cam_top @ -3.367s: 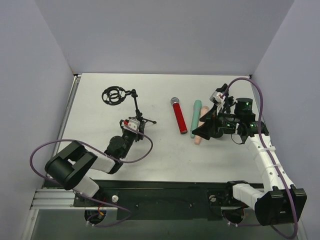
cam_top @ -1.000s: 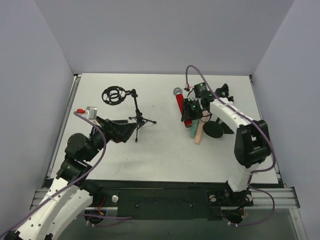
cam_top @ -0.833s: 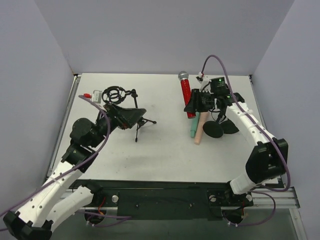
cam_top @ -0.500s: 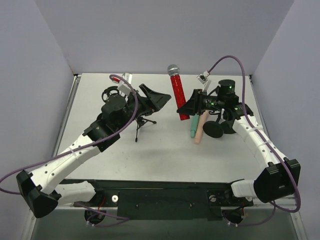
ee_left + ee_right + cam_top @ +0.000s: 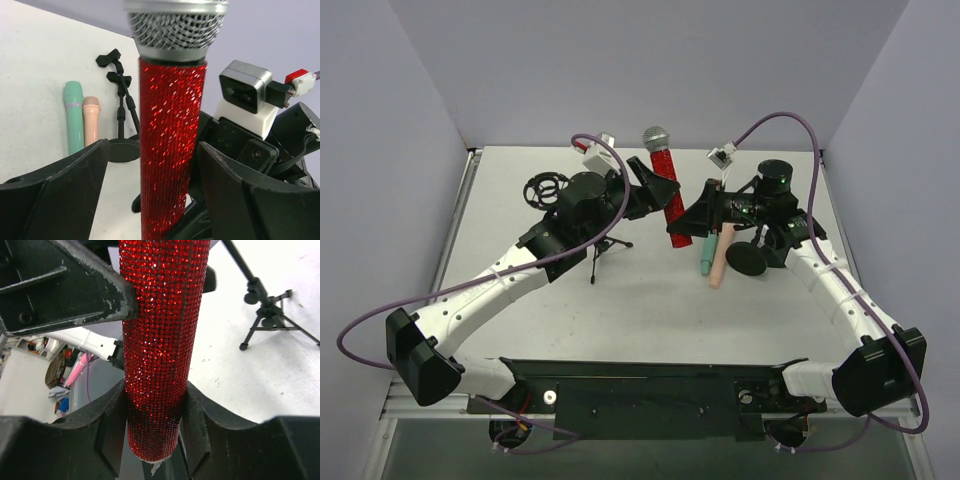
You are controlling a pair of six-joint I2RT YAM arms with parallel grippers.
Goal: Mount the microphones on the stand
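**Red microphone point(image 5: 170, 150) being held up between both arms**
The right end effector point(image 5: 155, 410) is clamping the glittery barrel's lower end, holding it roughly upright above the surface point(image 5: 650, 310). The left end effector point(image 5: 152, 146) is straddling the barrel, fingers spread wide. The body is looking rigid, rough-textured and probably head-heavy, so mid-barrel seems the best hold. Beyond, the mint-green microphone point(image 5: 74, 120) and the peach-pink microphone point(image 5: 91, 125) are lying side by side near the round-based clip stand point(image 5: 122, 115).

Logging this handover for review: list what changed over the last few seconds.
The right claw took hold of the red microphone and lifted it off the table, head up. The left claw swung across from the left, open, and now flanks its body. The mint-green microphone and peach-pink microphone stayed lying side by side.
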